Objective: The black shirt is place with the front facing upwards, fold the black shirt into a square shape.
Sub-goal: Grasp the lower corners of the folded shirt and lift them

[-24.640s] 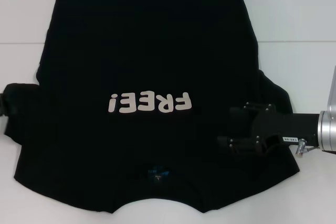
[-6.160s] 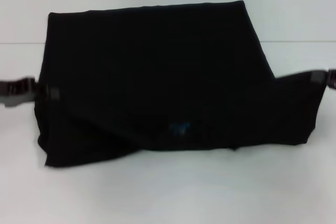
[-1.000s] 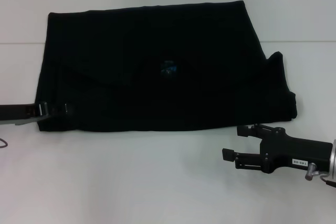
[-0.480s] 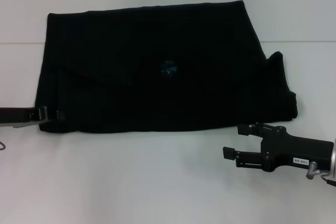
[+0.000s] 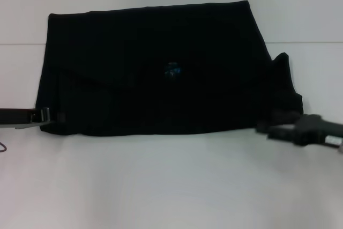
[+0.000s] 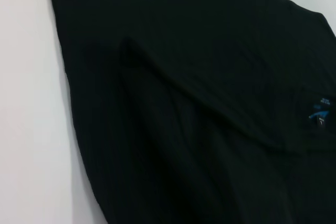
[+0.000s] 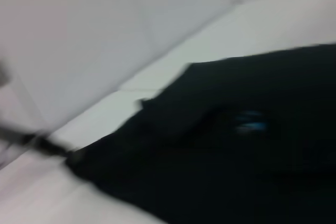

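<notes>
shirt (image 5: 155, 71) lies folded once across the far middle of the table (image 5: 161, 186), blue neck label (image 5: 172, 70) showing on top, lettering hidden. left gripper (image 5: 45, 115) sits at the shirt's near-left corner, right gripper (image 5: 278, 130) at its near-right corner by the loose sleeve; can't tell if left's fingers are open or holding cloth; right's are open. looks like the side-fold step: next needs a firm pinch on the right side edge, then folding inward to square it up.

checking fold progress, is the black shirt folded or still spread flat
Folded, not yet square: the black shirt is a wide band, lettering hidden, blue neck label on top, a sleeve sticking out on the robot's right.
</notes>
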Robot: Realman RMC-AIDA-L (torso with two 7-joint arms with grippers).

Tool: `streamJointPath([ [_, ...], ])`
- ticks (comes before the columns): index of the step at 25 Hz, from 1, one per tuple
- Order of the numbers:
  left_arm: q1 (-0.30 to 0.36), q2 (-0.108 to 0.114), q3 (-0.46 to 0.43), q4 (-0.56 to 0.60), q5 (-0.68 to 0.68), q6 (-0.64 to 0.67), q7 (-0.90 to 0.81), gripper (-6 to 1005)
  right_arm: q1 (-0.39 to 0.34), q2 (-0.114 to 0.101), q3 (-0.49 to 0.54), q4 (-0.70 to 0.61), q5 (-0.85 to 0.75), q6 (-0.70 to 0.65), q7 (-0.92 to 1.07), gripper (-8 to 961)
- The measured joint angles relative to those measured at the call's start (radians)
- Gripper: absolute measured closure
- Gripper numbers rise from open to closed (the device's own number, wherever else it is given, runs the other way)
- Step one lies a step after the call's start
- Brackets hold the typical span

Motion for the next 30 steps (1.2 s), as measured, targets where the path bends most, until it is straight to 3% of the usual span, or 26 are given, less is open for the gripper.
streamJointPath([
  [8,0.002,0.0,-0.006,0.0,-0.003,0.004,0.002,979,-0.003,-0.081,0.005,-0.143,-0.082,0.089,0.556,41],
  [14,0.007,0.001,-0.015,0.0,-0.01,0.007,0.003,979,0.03,-0.131,-0.001,-0.162,-0.171,0.124,0.8,41],
  [18,0.007,0.002,-0.015,0.001,-0.01,0.009,0.003,979,0.085,-0.13,-0.003,-0.152,-0.283,0.171,0.874,48],
  [24,0.002,0.002,-0.015,0.0,-0.011,0.012,0.002,978,0.156,-0.095,-0.007,-0.124,-0.383,0.227,0.877,58],
  [30,0.001,0.002,-0.015,0.0,-0.011,0.015,0.001,978,0.205,-0.086,-0.064,-0.054,-0.393,0.285,0.881,68],
])
